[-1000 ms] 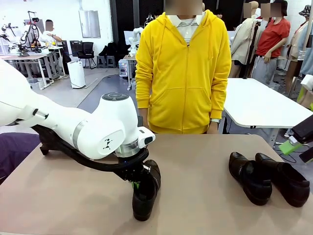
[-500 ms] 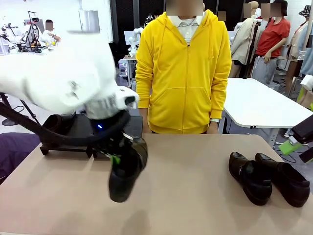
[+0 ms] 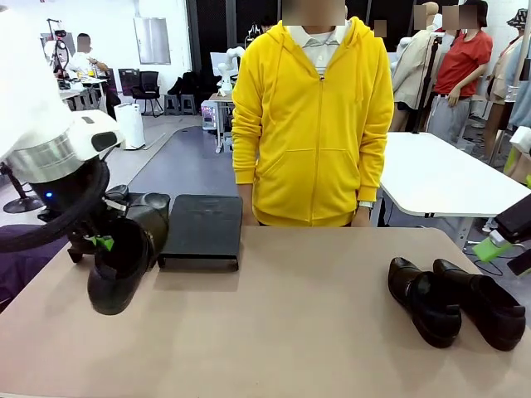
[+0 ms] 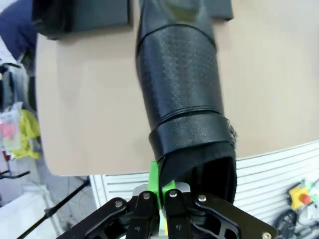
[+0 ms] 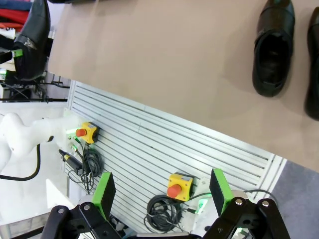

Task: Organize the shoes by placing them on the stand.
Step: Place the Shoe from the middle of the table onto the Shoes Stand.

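Note:
My left gripper (image 3: 104,242) is shut on the heel rim of a black shoe (image 3: 116,269) and holds it above the table's left side, just in front of the stand (image 3: 203,224). In the left wrist view the gripper (image 4: 162,191) pinches that shoe (image 4: 179,99), which points toward the stand's trays (image 4: 84,17). A dark shape (image 3: 148,201) behind the held shoe lies on the stand's left tray; it may be another shoe. Two more shoes (image 3: 423,300) (image 3: 483,303) lie side by side on the table at the right. My right gripper (image 5: 162,191) is open and holds nothing, higher than the table top.
A person in a yellow hoodie (image 3: 311,124) stands at the far edge, hands down. The stand's right tray is bare. The beige table (image 3: 307,323) has free room between the stand and the right pair. The right wrist view shows a slatted panel (image 5: 149,144) with emergency-stop boxes.
My left arm has lifted the shoe off the table's middle and swung it left and back toward the stand. The right arm and the right pair of shoes have not moved.

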